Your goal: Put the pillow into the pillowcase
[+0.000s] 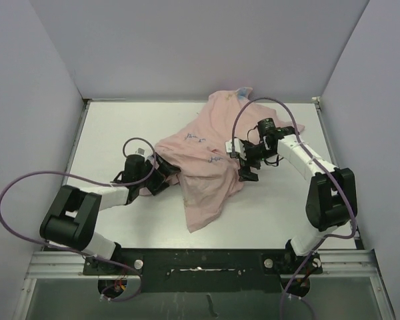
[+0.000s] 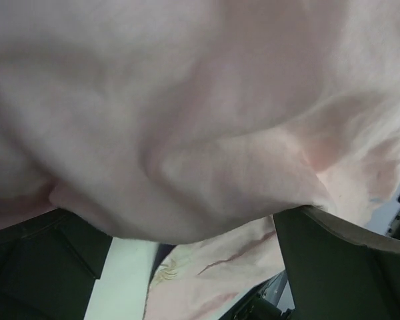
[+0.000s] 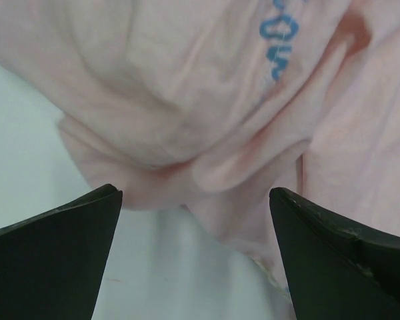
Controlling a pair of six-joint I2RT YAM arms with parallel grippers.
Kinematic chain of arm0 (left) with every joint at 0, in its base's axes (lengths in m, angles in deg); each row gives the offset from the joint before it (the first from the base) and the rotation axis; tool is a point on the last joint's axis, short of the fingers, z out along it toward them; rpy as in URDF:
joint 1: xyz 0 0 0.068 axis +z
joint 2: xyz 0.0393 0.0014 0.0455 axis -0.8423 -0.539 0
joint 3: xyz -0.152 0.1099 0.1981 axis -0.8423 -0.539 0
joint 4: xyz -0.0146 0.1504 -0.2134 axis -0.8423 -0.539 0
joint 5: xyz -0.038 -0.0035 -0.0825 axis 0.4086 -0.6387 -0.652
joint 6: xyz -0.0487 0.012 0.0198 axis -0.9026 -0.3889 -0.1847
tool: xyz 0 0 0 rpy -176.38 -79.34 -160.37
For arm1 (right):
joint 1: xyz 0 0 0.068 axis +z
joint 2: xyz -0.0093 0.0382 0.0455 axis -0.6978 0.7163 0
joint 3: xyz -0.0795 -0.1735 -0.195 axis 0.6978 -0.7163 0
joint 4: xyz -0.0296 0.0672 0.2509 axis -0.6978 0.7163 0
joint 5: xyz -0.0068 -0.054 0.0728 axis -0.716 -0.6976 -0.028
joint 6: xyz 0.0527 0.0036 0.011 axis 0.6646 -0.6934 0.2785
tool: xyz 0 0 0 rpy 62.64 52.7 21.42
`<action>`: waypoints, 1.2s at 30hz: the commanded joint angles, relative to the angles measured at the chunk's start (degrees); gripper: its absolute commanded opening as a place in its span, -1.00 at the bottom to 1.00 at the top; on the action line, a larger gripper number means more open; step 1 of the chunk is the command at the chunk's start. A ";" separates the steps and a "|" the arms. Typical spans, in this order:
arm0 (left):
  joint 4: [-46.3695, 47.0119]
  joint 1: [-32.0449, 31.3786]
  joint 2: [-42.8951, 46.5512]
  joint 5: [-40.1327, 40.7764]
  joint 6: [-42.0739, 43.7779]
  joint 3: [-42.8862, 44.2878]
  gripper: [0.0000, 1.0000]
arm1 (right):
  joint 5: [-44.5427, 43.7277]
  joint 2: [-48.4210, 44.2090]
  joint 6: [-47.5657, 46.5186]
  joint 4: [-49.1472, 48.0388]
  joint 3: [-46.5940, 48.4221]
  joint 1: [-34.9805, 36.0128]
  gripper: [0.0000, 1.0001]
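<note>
Left gripper [image 1: 162, 176]: jaws spread wide, nothing pinched, nosed against the left edge of the pillowcase [image 1: 203, 157], which lies crumpled pale side out in the middle of the table [image 1: 113, 133]; pillow not visible, possibly under the cloth. Fabric looks thin, light and floppy, likely to slide and bunch, so take it at a hem edge, not a loose fold. Right gripper [image 1: 245, 165]: likewise wide and empty, just at the cloth's right side.

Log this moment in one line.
pillowcase: rumpled, pale side up | pillow: unseen | left fingers: open, at pillowcase | right fingers: open, at pillowcase
</note>
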 commanded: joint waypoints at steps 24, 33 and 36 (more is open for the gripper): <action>-29.59 3.98 10.17 6.19 28.32 26.77 0.88 | 4.55 -2.42 1.39 -5.13 -2.09 2.02 -1.00; -46.67 10.82 25.03 6.17 38.43 35.12 0.92 | 15.76 -11.47 11.23 11.81 22.92 3.08 -1.00; -47.92 11.65 28.58 7.48 39.14 36.71 0.96 | 14.21 -9.94 22.99 4.42 27.94 3.24 -1.00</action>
